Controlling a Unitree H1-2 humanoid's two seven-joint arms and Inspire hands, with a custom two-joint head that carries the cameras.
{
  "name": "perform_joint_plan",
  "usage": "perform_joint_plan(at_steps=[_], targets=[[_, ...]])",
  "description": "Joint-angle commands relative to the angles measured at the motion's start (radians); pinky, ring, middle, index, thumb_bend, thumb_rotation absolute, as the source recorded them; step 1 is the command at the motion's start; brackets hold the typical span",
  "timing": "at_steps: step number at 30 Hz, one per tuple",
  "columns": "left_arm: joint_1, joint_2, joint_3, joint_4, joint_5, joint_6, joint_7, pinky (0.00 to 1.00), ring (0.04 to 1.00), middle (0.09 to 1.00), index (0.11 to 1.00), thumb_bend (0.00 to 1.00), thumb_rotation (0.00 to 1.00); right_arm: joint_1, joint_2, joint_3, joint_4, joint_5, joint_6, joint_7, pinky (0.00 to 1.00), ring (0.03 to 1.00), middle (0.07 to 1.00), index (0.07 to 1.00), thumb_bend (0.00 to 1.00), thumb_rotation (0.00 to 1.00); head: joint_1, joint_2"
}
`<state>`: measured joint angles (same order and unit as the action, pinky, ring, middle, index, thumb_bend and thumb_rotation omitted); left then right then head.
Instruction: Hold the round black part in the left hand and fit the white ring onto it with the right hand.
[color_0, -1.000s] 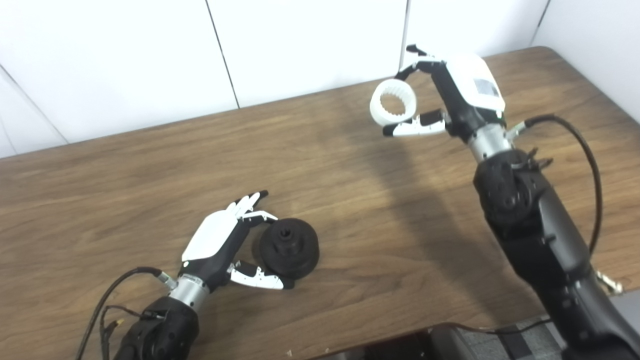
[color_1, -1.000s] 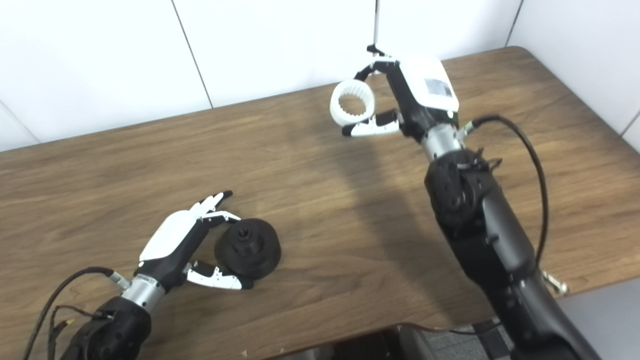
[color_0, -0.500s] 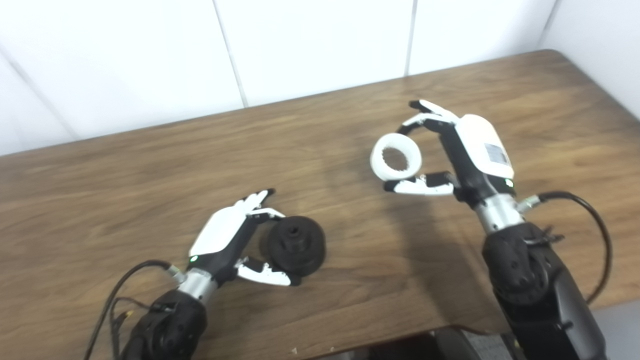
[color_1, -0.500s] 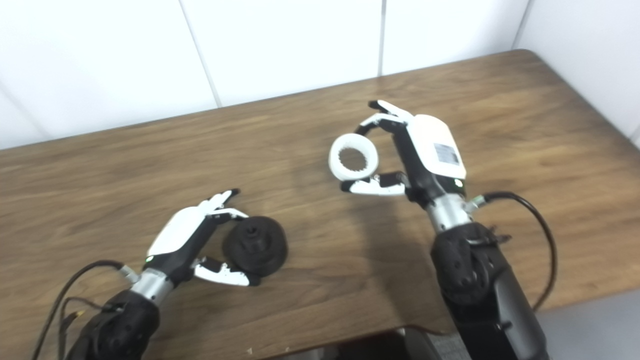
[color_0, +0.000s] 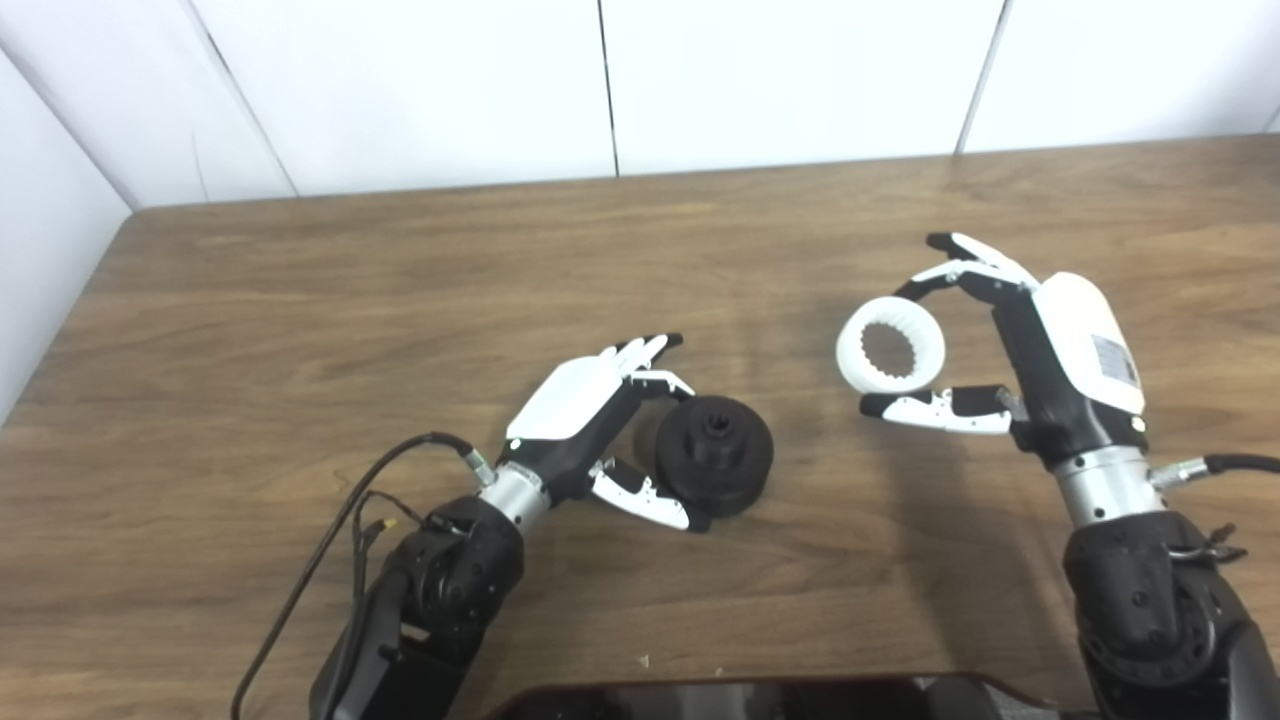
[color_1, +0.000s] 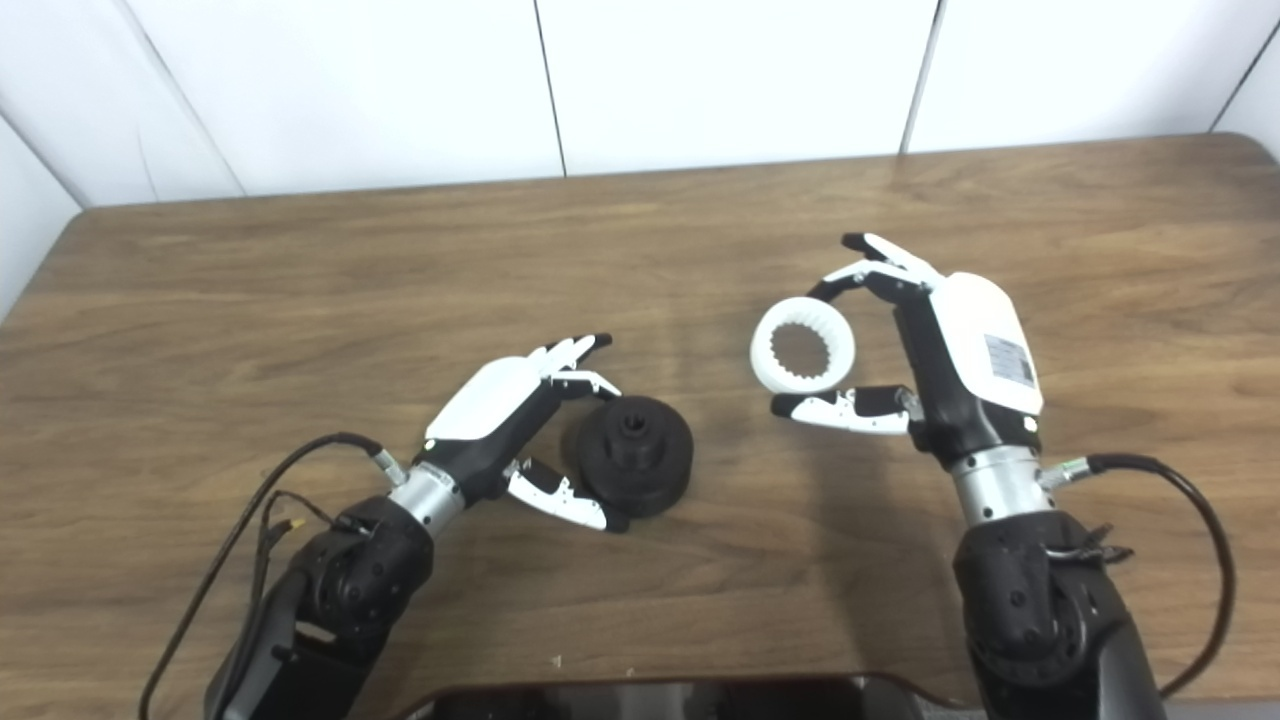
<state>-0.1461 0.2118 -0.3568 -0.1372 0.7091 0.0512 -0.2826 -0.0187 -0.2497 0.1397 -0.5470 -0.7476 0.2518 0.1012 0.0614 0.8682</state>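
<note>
Lowered since before, right hand (color_0: 1040, 350) grips the white ring (color_0: 891, 346) above the worktop (color_0: 300, 300); left hand (color_0: 590, 425) cups the black part (color_0: 715, 470), fingers spread.

Wood-grain counter (color_0: 300, 300), brown, rounded far corners. White panelled wall (color_0: 780, 70) behind it, dark vertical seams between panels. Dark glossy object (color_1: 650, 700) at the bottom edge, nearer than both robot hands; identity unclear.

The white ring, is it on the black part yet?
Not yet. The right hand holds the white ring in the air, apart from the round black part.
</note>
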Motion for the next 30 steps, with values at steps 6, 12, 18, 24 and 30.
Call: perform_joint_plan(at_steps=[6, 12, 18, 24, 30], targets=[[-0.036, -0.010, 0.001, -0.018, 0.013, -0.009, 0.028, 1.00, 1.000, 1.000, 0.623, 0.99, 0.36, -0.019, 0.027, 0.044, -0.058, -0.012, -0.060, 0.034, 0.83, 0.859, 0.862, 0.603, 0.86, 0.24, -0.017, 0.004], [-0.033, -0.012, 0.004, -0.018, 0.009, -0.010, 0.026, 1.00, 1.000, 1.000, 0.623, 0.99, 0.36, -0.008, 0.040, 0.095, -0.046, -0.022, -0.077, 0.076, 0.83, 0.858, 0.864, 0.610, 0.84, 0.28, -0.021, 0.005], [-0.035, -0.015, 0.001, -0.018, 0.012, -0.006, 0.024, 1.00, 1.000, 1.000, 0.624, 0.99, 0.35, 0.000, 0.060, 0.150, -0.024, -0.041, -0.083, 0.102, 0.84, 0.857, 0.866, 0.616, 0.85, 0.30, -0.019, 0.006], [-0.035, -0.018, 0.000, -0.017, 0.014, -0.006, 0.025, 1.00, 1.000, 1.000, 0.623, 0.98, 0.35, -0.011, 0.075, 0.184, -0.008, -0.062, -0.088, 0.113, 0.85, 0.853, 0.864, 0.620, 0.85, 0.31, -0.021, 0.009], [-0.035, -0.021, 0.000, -0.019, 0.016, -0.006, 0.027, 1.00, 1.000, 1.000, 0.620, 0.98, 0.36, -0.024, 0.091, 0.205, 0.024, -0.079, -0.106, 0.109, 0.83, 0.845, 0.862, 0.620, 0.85, 0.31, -0.015, 0.012]])
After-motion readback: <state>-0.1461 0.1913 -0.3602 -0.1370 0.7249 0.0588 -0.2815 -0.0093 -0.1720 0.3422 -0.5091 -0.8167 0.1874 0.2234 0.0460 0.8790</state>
